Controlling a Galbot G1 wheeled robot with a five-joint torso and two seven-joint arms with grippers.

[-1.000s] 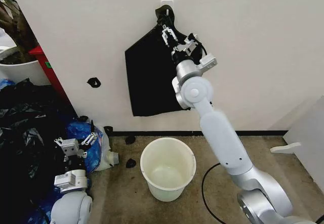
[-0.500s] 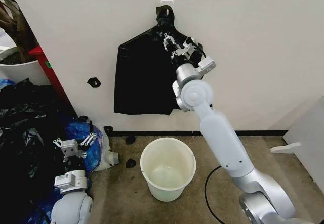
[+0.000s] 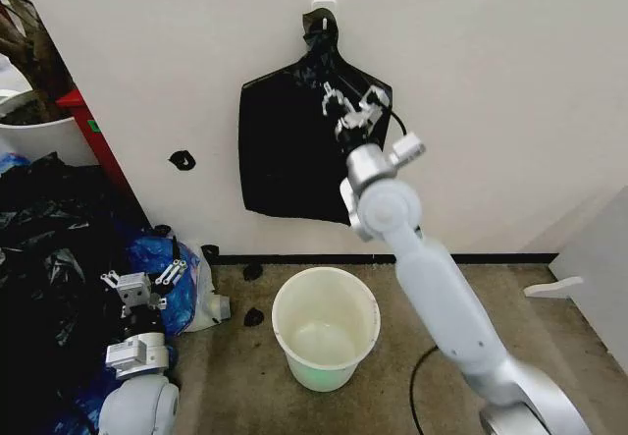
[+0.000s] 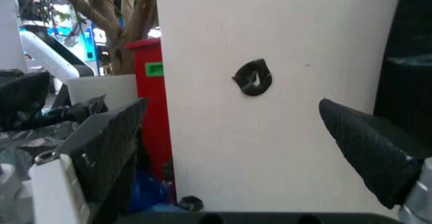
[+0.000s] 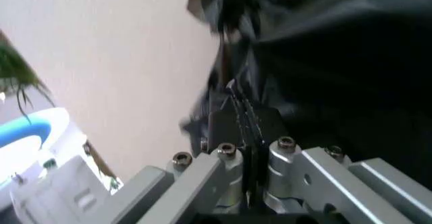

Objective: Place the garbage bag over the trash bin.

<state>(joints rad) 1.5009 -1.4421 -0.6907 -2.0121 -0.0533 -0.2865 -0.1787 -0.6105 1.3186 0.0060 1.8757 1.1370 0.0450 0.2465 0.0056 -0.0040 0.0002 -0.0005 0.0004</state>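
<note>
The garbage bag [image 3: 289,150], glossy black plastic, hangs from a white wall hook [image 3: 322,8] and spreads flat against the wall. My right gripper [image 3: 345,101] is raised to its upper part. In the right wrist view the right gripper [image 5: 240,113] is shut on a crinkled black fold of the garbage bag [image 5: 324,67]. The trash bin [image 3: 280,319], a round white bucket with a greenish base, stands open on the floor below the bag. My left gripper [image 3: 145,280] is low at the left, open and holding nothing. Its dark fingers [image 4: 115,138] face the wall.
A big heap of black and blue bags [image 3: 49,258] fills the left floor, beside a red post [image 3: 93,131] and a white plant pot [image 3: 39,135]. Black scraps [image 3: 253,315] lie near the bin. A cable [image 3: 402,356] runs on the floor, and a white panel [image 3: 599,258] stands at the right.
My right gripper has moved slightly down and right with the bag's top still on the hook. The hanging bag swung out to the left, then back. The left arm stayed put.
</note>
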